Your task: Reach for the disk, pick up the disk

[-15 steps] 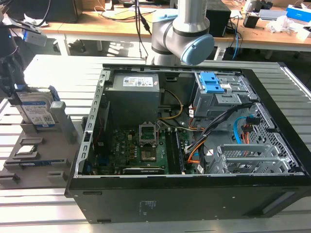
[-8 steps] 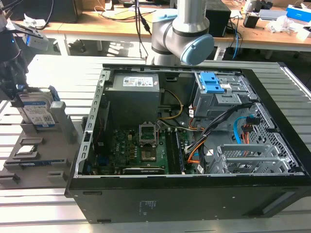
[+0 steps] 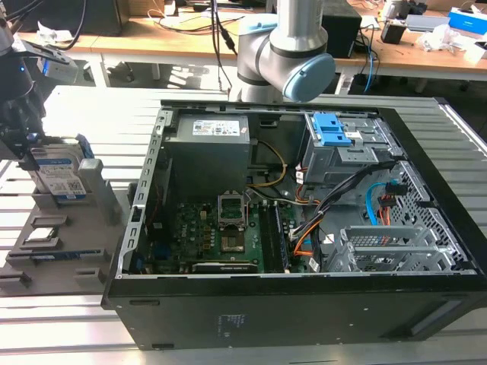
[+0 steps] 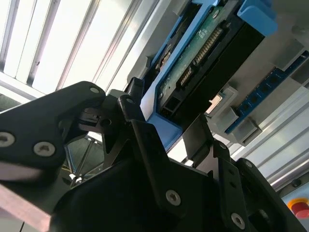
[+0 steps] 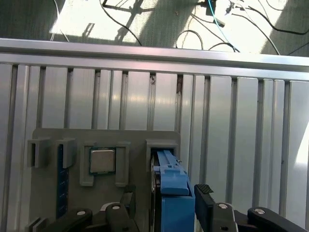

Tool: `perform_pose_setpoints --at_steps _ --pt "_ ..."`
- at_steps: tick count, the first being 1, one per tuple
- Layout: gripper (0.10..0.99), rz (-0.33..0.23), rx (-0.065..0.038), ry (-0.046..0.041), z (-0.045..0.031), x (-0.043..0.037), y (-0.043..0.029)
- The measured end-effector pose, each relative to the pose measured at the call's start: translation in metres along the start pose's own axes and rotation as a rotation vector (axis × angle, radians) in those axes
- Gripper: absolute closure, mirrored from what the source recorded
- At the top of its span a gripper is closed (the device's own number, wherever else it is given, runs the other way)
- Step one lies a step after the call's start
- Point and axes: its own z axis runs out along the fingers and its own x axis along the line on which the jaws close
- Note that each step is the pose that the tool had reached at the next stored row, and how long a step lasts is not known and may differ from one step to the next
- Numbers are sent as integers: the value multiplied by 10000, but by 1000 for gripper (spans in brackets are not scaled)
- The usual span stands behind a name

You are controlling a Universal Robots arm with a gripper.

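On ribbed metal worktop [image 5: 241, 145], black pincer [image 5: 165, 193] stood open astride the blue-railed silver disk [image 5: 171, 176], lower end hidden in grey holder [image 5: 135, 162].

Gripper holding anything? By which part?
No. The gripper sits around the blue-railed end of the upright disk, which stands in the grey holder; the jaws are still open.

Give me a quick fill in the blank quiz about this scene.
The disk stands on edge in a ___ holder.
Its side rails are bright ___.
The open gripper straddles the ___.
Missing words: grey, blue, disk.
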Motion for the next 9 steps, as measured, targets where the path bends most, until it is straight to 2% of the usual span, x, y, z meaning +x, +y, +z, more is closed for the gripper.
perform_pose_setpoints --at_steps 3,6,7,9 --pt "502 0 0 0 1 0 0" --pt "690 0 0 0 2 0 0" --pt "718 0 0 0 1 0 0" --pt "718 0 0 0 2 0 0"
